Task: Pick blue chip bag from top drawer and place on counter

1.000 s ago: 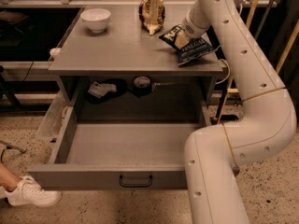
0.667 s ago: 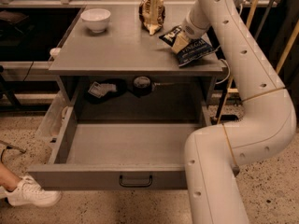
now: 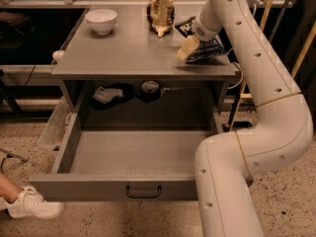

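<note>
One blue chip bag lies on counter just beside pincer; pincer is open, not gripping it

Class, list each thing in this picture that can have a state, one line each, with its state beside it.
Wide grey metal top drawer: pulled open.
Crinkled dark blue foil chip bag: lying on the counter's right side, out of the drawer.
Flat matte grey counter: bearing a bowl and two bags.
Round white bowl: upright, back left.
Brown-and-cream bag: standing upright at the back.
Gripper: low at the blue bag's left edge.
</note>
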Robot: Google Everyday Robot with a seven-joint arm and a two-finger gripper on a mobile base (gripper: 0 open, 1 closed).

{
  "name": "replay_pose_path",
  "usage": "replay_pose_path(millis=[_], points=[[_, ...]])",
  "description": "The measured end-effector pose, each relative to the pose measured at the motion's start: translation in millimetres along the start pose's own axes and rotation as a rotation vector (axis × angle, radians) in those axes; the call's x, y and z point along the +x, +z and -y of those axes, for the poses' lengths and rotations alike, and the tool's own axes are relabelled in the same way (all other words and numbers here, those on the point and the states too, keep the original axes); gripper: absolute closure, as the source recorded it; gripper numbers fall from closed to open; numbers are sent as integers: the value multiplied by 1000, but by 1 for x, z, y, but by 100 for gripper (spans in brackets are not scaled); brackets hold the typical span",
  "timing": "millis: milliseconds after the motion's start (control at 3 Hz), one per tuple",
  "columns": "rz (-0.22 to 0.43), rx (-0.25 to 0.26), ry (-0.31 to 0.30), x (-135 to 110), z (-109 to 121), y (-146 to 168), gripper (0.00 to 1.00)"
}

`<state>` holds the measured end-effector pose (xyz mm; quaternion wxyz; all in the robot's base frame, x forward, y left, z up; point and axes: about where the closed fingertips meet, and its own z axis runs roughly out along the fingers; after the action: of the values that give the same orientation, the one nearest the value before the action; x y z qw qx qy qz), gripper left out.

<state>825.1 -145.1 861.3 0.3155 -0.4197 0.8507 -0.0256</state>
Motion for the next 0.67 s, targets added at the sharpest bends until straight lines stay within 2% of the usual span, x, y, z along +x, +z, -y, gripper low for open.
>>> replay_pose_path(millis=[333,667], points=[[10,-23,22,-9,-7,-20,0],[-45,43,40,-30,-19,-66,0]])
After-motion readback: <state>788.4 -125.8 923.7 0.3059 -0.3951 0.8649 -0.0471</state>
